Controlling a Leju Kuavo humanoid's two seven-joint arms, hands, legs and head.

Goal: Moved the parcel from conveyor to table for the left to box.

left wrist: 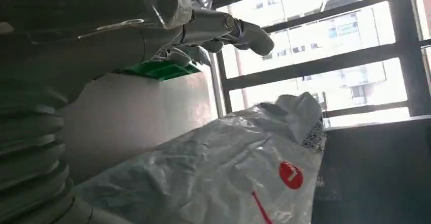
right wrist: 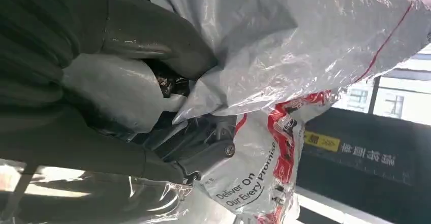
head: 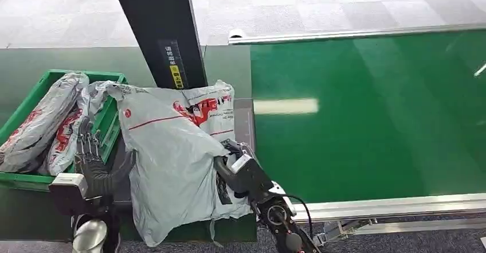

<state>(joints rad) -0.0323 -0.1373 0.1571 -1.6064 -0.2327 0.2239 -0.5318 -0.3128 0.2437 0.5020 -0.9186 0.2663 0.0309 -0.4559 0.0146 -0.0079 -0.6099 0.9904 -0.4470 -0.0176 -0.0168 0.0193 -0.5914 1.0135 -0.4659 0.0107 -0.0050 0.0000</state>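
1. Several grey mailer bags (head: 40,124) already fill the green crate (head: 28,101) at the far left — the boxing side of the job looks well under way for them.
2. Just beside the crate, the left hand (head: 91,158) stands upright with its fingers spread and nothing in them, close against the left edge of the parcel but not gripping it.
3. The parcel (head: 172,155) — a large grey poly mailer with red print — lies on the small table (head: 245,118) between crate and belt, one end drooping over the near edge. I judge the move off the conveyor as good as finished.
4. The right hand (head: 238,170) grasps the parcel's right edge; the right wrist view shows plastic bunched between thumb and fingers (right wrist: 203,155).
5. The green conveyor belt (head: 372,109) stretches to the right.
6. Left to do, as I read it: the right hand lets go and the left takes the parcel into the crate.
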